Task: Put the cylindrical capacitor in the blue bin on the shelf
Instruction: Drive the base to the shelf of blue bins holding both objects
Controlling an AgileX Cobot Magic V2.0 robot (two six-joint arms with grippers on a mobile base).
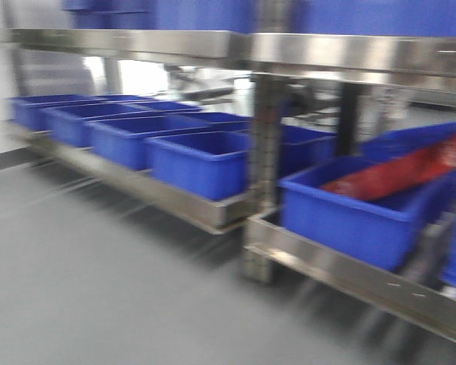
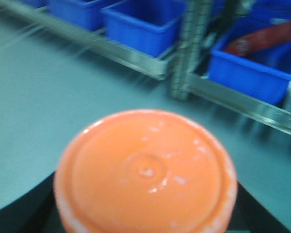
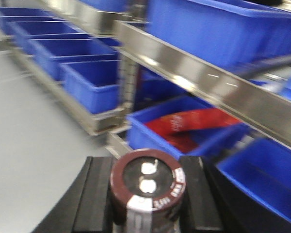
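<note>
Had the cylindrical capacitor (image 3: 148, 182) pinched in my right gripper (image 3: 148, 196); grab was done; blue bin (image 3: 145, 138) on the shelf (image 3: 208, 80) wasn't reached yet.

The right hand (image 3: 146, 206) clamps the cylindrical capacitor (image 3: 148, 177) between both black fingers (image 3: 94, 194); the left hand (image 2: 145, 221) grips an orange cap (image 2: 145, 167).
</note>
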